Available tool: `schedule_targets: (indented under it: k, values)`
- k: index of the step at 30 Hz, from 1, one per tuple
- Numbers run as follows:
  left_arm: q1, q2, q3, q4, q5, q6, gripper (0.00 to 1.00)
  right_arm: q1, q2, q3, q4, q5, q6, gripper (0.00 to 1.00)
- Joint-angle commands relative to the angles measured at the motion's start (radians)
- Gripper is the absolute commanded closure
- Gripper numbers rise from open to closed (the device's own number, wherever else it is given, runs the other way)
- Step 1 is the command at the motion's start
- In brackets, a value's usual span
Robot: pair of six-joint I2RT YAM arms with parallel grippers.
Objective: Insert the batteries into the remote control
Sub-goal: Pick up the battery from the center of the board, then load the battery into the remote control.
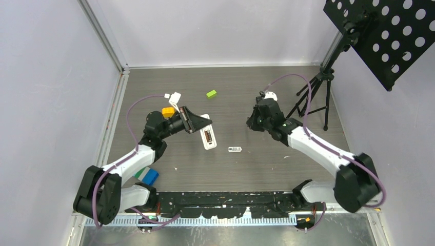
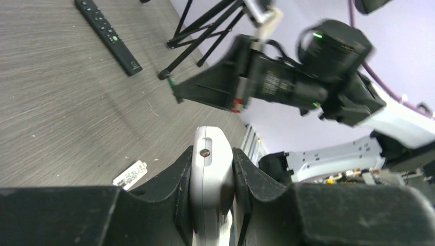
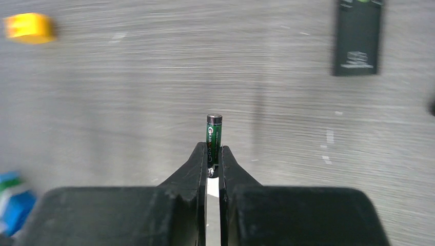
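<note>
Grey wood-grain tabletop with lilac walls all round, so nothing's hiding. My left gripper is pinched on the long edges of the white remote, whose open battery bay faces up; the remote is lifted off the wood. My right gripper is pressed together on one battery, green and black, held by its bottom end with most of it poking out past the fingers. That puts it off to the right, well apart from the remote.

My plan for this step: carry it over slowly, since a grip that low could let the cell pivot; turn the wrist so the battery lies along the bay, not across it; push one end against the spring contact first, then tip the other end down. I can't read the polarity marks from here, so I'd check that before pressing. Let go only once it's seated; the left side just has to hold firm. The black remote isn't the one I'm loading.
</note>
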Motion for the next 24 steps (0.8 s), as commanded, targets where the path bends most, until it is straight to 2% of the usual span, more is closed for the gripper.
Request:
schedule_targets:
  k: [1, 5, 9, 17, 24]
  values:
    - [0.000, 0.017, 0.016, -0.019, -0.085, -0.083, 1.00, 0.057, -0.152, -0.017, 0.110, -0.225, -0.004, 0.96]
    - [-0.001, 0.066, 0.017, -0.014, -0.103, -0.140, 1.00, 0.119, -0.232, -0.015, 0.158, -0.345, 0.022, 0.96]
    - [-0.005, 0.121, 0.014, 0.039, -0.103, -0.187, 1.00, 0.203, -0.244, 0.030, 0.144, -0.369, 0.039, 0.94]
    - [-0.010, 0.201, -0.026, 0.205, -0.130, -0.310, 1.00, 0.309, -0.171, 0.139, 0.060, -0.311, 0.035, 0.92]
    - [-0.015, 0.213, -0.032, 0.238, -0.138, -0.330, 1.00, 0.361, -0.074, 0.237, -0.041, -0.257, -0.005, 0.90]
